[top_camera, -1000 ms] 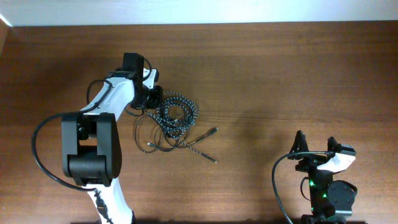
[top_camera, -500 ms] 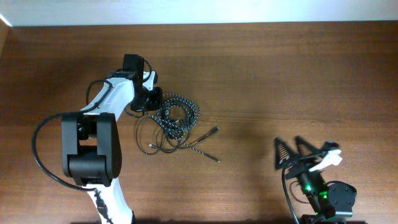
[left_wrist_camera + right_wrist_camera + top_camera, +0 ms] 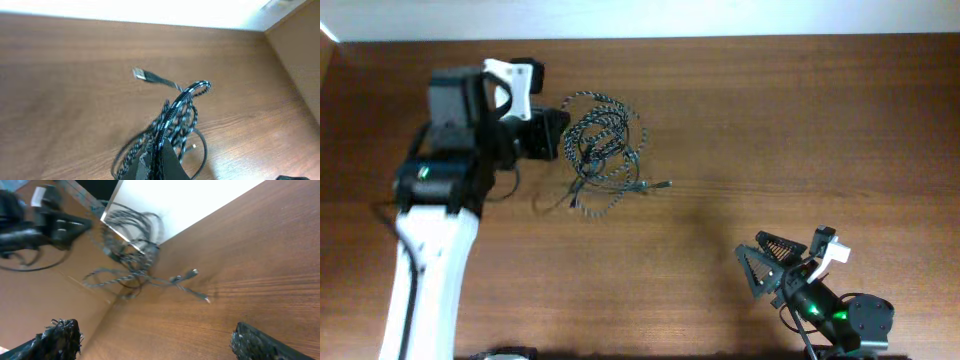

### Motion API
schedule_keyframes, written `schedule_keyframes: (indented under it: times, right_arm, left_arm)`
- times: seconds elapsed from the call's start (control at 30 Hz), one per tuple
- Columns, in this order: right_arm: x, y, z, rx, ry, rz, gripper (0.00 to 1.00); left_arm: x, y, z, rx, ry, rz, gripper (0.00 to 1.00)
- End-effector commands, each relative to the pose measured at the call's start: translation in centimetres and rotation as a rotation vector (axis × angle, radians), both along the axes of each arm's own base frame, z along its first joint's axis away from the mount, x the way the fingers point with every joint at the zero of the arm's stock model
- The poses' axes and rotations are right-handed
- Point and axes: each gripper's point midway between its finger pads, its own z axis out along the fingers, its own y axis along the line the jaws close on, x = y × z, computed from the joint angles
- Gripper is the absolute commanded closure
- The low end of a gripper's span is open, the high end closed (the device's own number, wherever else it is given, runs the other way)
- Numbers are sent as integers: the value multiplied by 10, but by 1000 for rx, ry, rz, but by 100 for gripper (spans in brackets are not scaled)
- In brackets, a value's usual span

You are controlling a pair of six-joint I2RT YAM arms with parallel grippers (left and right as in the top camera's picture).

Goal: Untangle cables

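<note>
The cables [image 3: 602, 150] are one tangled bundle: a black-and-white speckled braided cord looped with thin black cords, with plug ends trailing to the right. My left gripper [image 3: 558, 135] is shut on the bundle's left side and holds it lifted above the table. In the left wrist view the braided cord [image 3: 177, 107] runs up from between the closed jaws [image 3: 160, 167], a plug [image 3: 141, 75] sticking out beyond. My right gripper [image 3: 778, 268] is open and empty at the front right, well away from the cables. The right wrist view shows the hanging bundle [image 3: 131, 250] far off.
The brown wooden table [image 3: 770, 130] ends at a white wall along the back. A thick black cord of the left arm hangs by its body [image 3: 435, 190]. The right arm's base [image 3: 845, 320] sits at the front right edge.
My left gripper has lifted the bundle off the table and drawn it up and back; the loops now hang. My right gripper has tilted and moved left and forward, fingers spread.
</note>
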Motion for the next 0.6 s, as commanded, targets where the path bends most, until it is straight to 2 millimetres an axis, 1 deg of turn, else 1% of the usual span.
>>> schedule_keyframes:
  times: [0.0, 0.03, 0.07, 0.1, 0.13, 0.17, 0.23, 0.3, 0.33, 0.37, 0.4, 0.43, 0.5, 0.53, 0.57]
  right_arm:
    - [-2, -5, 41, -23, -74, -42, 4]
    - [-2, -6, 47, -22, -30, -49, 4]
    - [0, -5, 52, -20, 24, -43, 4]
    - [1, -1, 61, -16, 48, -13, 3]
    - [-1, 8, 78, -10, 58, 65, 0]
    - [-4, 15, 92, -6, 45, 127, 0]
    - [-13, 29, 123, -12, -53, 273, 1]
    - [-12, 35, 132, -25, -117, 308, 1]
    - [-16, 44, 137, -69, -204, 350, 4]
    - [-20, 53, 138, -95, -254, 394, 12]
    - [-21, 64, 135, -113, -276, 427, 15]
    - [-16, 79, 126, -139, -272, 445, 17]
    - [5, 102, 101, -222, -253, 407, 17]
    - [12, 112, 96, -238, -260, 394, 18]
    - [26, 128, 94, -244, -285, 364, 19]
  left_arm:
    - [-36, -1, 54, -15, -149, -19, 100]
    - [-45, -1, 65, -15, -184, -19, 100]
    - [-59, -1, 81, -16, -237, -19, 100]
    - [-67, -1, 87, -15, -256, -19, 100]
    - [-72, -1, 88, -16, -257, -19, 100]
    - [-74, -1, 86, -16, -244, -19, 100]
    - [-76, -1, 80, -16, -214, -19, 100]
    - [-77, -1, 79, -16, -208, -20, 100]
    - [-78, -2, 78, -21, -205, -26, 100]
    - [-78, -2, 78, -22, -204, -28, 100]
    - [-78, -2, 78, -22, -204, -28, 100]
    - [-78, -2, 78, -22, -205, -28, 100]
    - [-79, -2, 77, -22, -197, -28, 100]
    - [-79, -2, 77, -22, -197, -28, 100]
    - [-79, -2, 76, -23, -193, -28, 100]
